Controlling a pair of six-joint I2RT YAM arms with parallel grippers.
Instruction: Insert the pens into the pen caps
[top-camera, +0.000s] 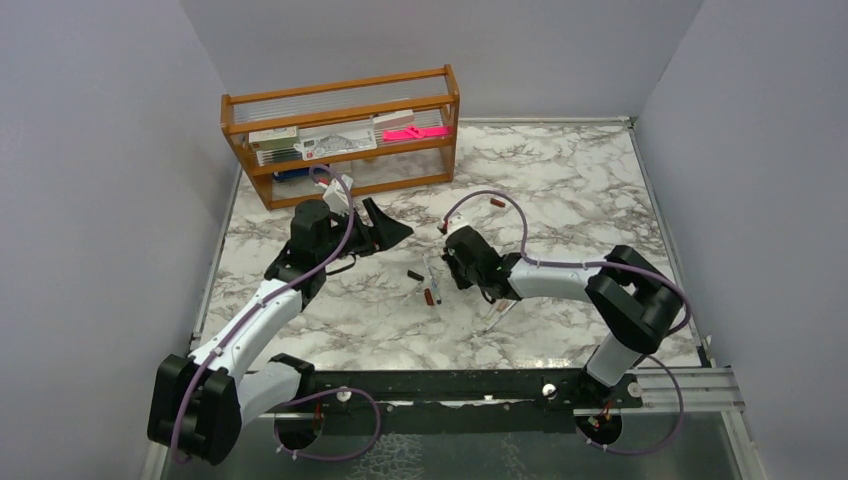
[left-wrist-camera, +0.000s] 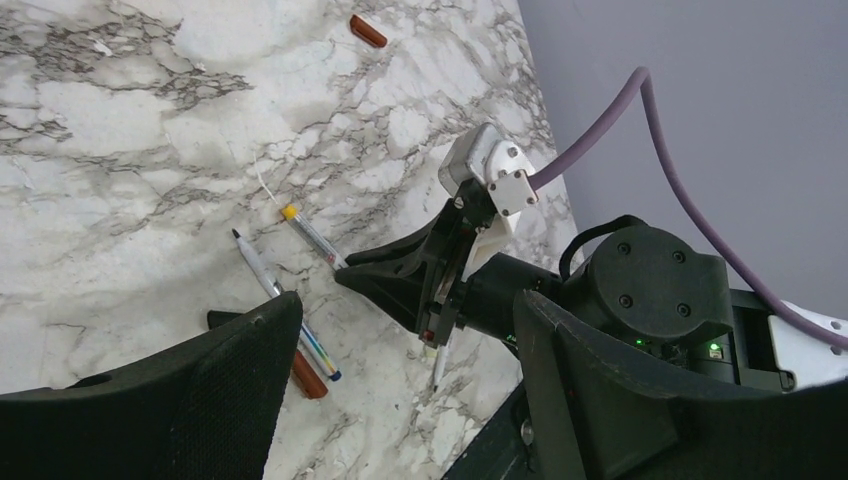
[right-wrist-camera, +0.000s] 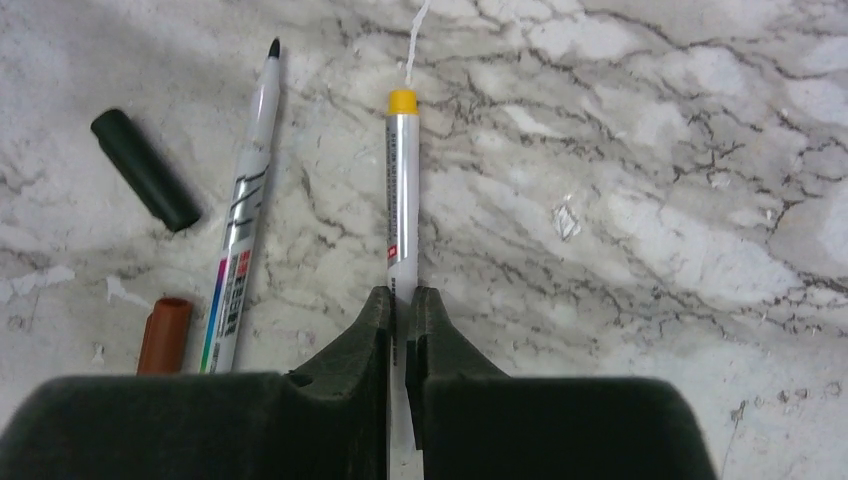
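Firmly clamping the yellow-tipped pen (right-wrist-camera: 402, 190) with the right gripper (right-wrist-camera: 402, 300).
Holding the left gripper (left-wrist-camera: 405, 305) spread wide and empty over the marble table (left-wrist-camera: 150, 120).

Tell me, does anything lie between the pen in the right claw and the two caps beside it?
Yes. A second, black-tipped pen lies between the yellow-tipped pen held by the right gripper and the black cap and brown cap.

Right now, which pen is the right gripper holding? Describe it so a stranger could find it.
On the marble table, near its middle, the right gripper is shut on one pen. It has a yellow end; the loose pen beside it has a black tip.
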